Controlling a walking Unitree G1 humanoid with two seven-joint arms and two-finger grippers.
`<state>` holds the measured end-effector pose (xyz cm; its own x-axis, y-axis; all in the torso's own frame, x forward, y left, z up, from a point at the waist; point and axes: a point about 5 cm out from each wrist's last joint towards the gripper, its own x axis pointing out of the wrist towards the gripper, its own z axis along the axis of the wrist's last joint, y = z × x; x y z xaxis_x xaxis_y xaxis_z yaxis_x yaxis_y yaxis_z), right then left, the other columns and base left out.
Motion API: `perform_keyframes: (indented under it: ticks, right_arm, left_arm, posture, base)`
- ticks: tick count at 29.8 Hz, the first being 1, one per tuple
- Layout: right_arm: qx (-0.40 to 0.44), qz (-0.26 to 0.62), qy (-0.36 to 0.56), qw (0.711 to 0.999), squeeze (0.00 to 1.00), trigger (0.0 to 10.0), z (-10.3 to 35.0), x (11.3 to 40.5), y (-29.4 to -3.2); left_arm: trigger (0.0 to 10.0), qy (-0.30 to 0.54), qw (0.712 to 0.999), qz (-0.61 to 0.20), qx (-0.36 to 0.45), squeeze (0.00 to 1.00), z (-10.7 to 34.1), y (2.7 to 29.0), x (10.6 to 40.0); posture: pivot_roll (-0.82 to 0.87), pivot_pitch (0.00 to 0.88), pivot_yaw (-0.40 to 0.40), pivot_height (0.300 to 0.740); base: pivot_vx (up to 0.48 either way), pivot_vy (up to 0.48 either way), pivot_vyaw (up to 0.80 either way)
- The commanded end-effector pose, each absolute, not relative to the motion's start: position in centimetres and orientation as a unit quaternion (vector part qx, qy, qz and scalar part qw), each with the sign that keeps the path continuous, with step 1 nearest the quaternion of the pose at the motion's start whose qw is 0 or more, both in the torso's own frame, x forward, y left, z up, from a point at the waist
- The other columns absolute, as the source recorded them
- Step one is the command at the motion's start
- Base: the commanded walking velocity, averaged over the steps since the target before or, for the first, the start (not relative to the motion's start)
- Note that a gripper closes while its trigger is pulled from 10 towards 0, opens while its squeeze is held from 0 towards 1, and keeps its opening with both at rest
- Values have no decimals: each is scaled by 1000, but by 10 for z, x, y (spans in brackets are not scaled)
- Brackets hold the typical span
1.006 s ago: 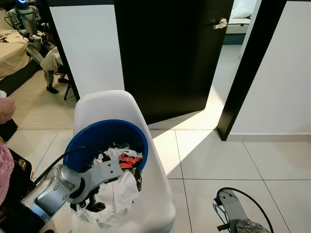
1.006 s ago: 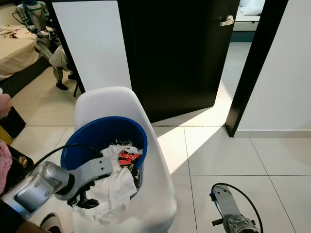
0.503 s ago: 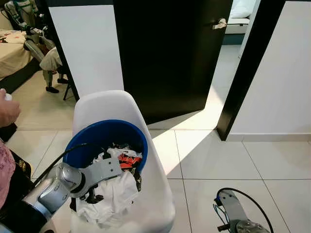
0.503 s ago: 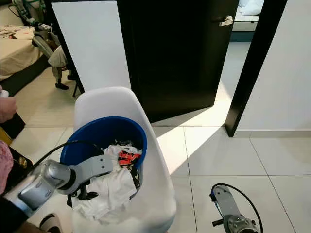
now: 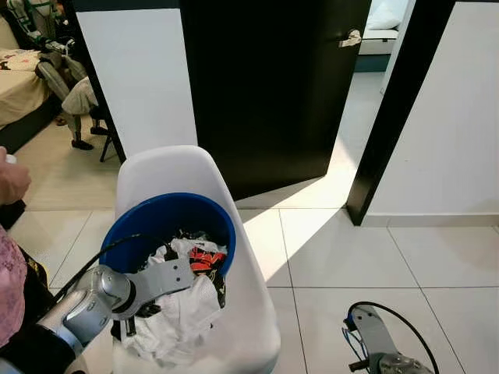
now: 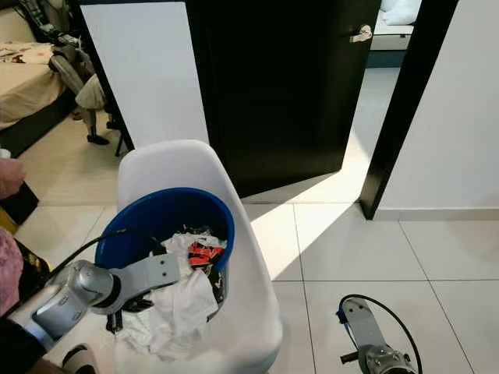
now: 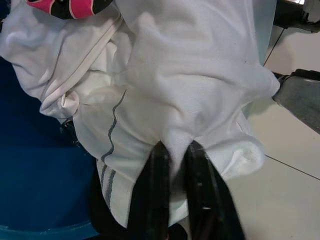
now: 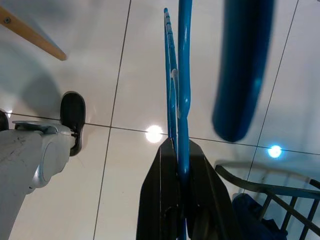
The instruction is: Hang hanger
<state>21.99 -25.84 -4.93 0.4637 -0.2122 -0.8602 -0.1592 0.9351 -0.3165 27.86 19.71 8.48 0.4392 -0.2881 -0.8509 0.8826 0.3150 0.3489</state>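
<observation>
Since a second ago your left end effector [image 7: 172,165] has stayed at about the same height, pinching the white garment [image 7: 200,90] at the blue basket's [image 5: 132,226] near rim; a thin fold is risking slipping. Your right end effector [image 8: 177,150] is clamping the blue hanger [image 8: 184,75].

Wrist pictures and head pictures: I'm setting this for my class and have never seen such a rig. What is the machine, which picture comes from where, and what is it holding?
It is a humanoid robot. Two pictures come from its head, looking down at a white chair carrying a blue basket of laundry. The other two come from cameras on its wrists. The left claw is pinching a white garment at the basket. The right claw grips a blue hanger above the tiled floor. A person's hand shows at the left edge.
</observation>
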Motion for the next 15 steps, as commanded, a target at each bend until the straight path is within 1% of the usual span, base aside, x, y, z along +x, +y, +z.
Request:
perform_keyframes:
  ticks: [1, 6, 8, 9, 10, 11, 12, 13, 14, 15]
  right_arm:
    - [-177, -13, 521, 835, 0, 10000, -51, 218, -256]
    - [-178, -13, 521, 835, 0, 10000, -51, 218, -256]
    - [-178, -13, 521, 834, 0, 10000, -51, 218, -256]
    - [-178, -13, 521, 834, 0, 10000, -51, 218, -256]
    - [-178, -13, 522, 834, 0, 10000, -51, 218, -256]
    - [-178, -13, 522, 834, 0, 10000, -51, 218, -256]
    - [-178, -13, 522, 834, 0, 10000, -51, 218, -257]
    - [-178, -13, 522, 834, 0, 10000, -51, 219, -257]
    - [-178, -13, 522, 834, 0, 10000, -51, 219, -257]
    - [-178, -13, 522, 834, 0, 10000, -51, 219, -257]
  left_arm:
    - [0, 363, 729, -397, 424, 0, 76, 200, 275]
    - [0, 352, 741, -385, 422, 0, 84, 204, 278]
    - [0, 320, 765, -377, 412, 0, 103, 203, 286]
    - [0, 320, 765, -377, 412, 0, 103, 203, 286]
    - [0, 298, 780, -373, 404, 0, 115, 202, 290]
    - [0, 298, 780, -373, 404, 0, 115, 202, 290]
    - [353, 268, 797, -366, 400, 0, 131, 201, 296]
    - [392, 226, 821, -349, 390, 0, 152, 199, 305]
    - [392, 226, 821, -349, 390, 0, 152, 199, 305]
    - [706, 191, 841, -332, 383, 0, 171, 199, 312]
  posture:
    - [-12, 0, 3, 740]
    - [-12, 0, 2, 740]
    - [-13, 0, 1, 740]
    - [-13, 0, 1, 740]
    - [-13, 0, 1, 740]
    - [-13, 0, 1, 740]
    - [-12, 0, 0, 740]
    - [-11, 0, -1, 740]
    - [-11, 0, -1, 740]
    - [-11, 0, -1, 740]
  base:
    - [0, 0, 0]
    - [0, 0, 0]
    - [0, 0, 0]
    - [0, 0, 0]
    - [0, 0, 0]
    - [0, 0, 0]
    - [0, 0, 0]
    - [0, 0, 0]
    - [0, 0, 0]
    - [0, 0, 0]
